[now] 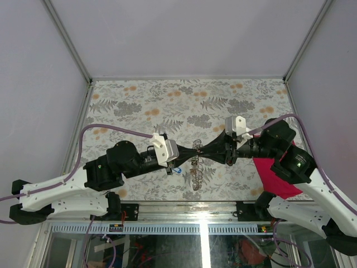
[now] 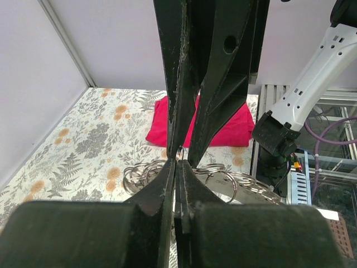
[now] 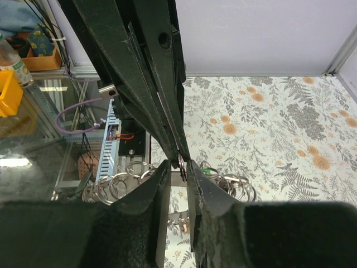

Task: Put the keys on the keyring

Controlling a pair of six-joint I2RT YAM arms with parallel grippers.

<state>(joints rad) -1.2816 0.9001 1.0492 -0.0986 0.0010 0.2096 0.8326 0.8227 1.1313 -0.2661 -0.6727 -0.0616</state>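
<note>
The two grippers meet tip to tip above the middle of the table. My left gripper is shut on the small silvery keyring, which stands edge-on at its tips. The right gripper is open a little, and the keyring sits in the narrow gap between its fingers. The long chain of silvery links hangs down from the tips clear of the table. Small keys with red and yellow heads dangle below the right gripper. A blue-headed key shows under the left gripper.
A crimson cloth lies at the table's right front, partly under the right arm. The chain's links hang above the floral table below the grippers. Pale walls close in the back and sides.
</note>
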